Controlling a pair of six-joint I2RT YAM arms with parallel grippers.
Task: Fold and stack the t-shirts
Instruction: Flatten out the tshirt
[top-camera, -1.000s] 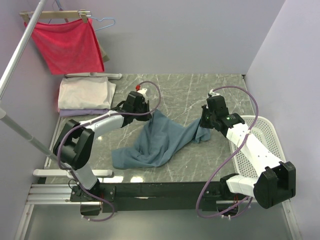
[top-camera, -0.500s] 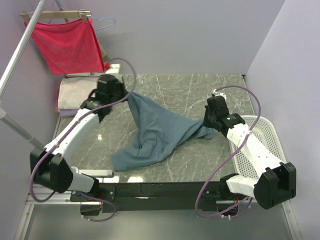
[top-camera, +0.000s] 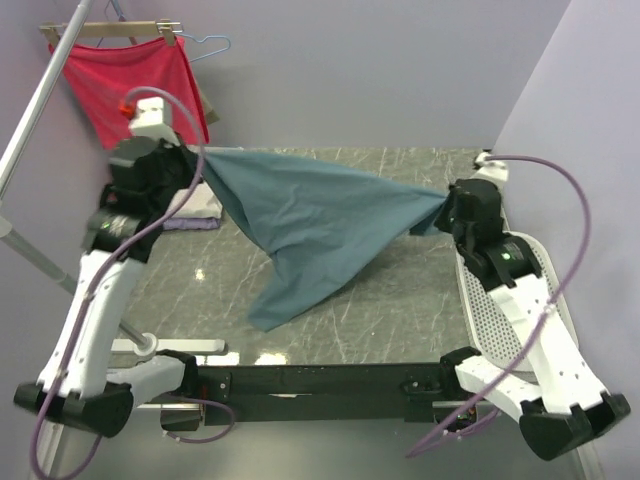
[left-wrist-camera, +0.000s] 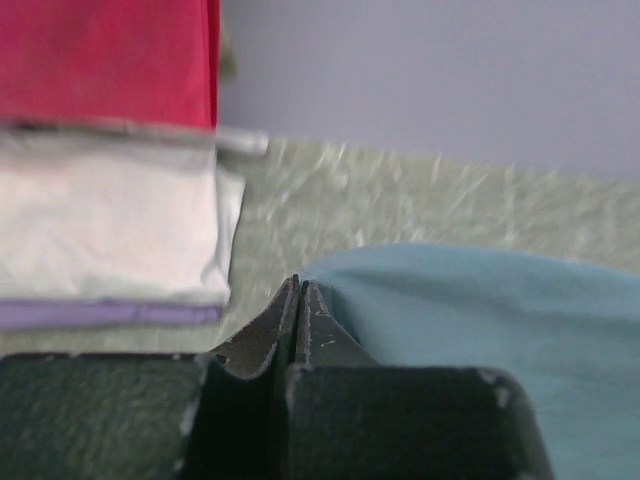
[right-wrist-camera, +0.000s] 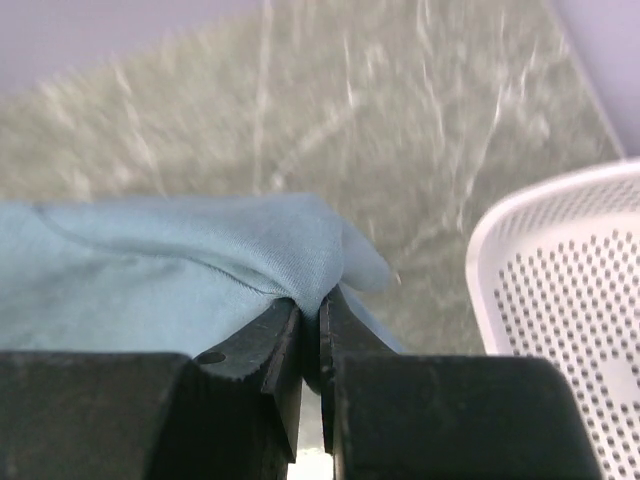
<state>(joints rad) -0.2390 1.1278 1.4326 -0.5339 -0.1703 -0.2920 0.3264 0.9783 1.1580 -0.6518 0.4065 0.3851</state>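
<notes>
Between left tool (left-wrist-camera: 298, 298) and right tool (right-wrist-camera: 311, 312), both pinched onto it, teal t-shirt (top-camera: 320, 215); droop overhead only.

From the top camera I can't see the left gripper (top-camera: 195, 166) tips; the teal t-shirt (top-camera: 310, 215) corner covers them. Same at the right gripper (top-camera: 446, 206). The left arm hides most of the folded stack (top-camera: 207, 205). Left wrist view: red cloth (left-wrist-camera: 110, 60) cut by the top edge, cream t-shirt (left-wrist-camera: 110, 235) and lavender t-shirt (left-wrist-camera: 100, 315) cut at left. Right wrist view: basket (right-wrist-camera: 570, 300) runs off the right edge, table (right-wrist-camera: 400, 120) blurred.
</notes>
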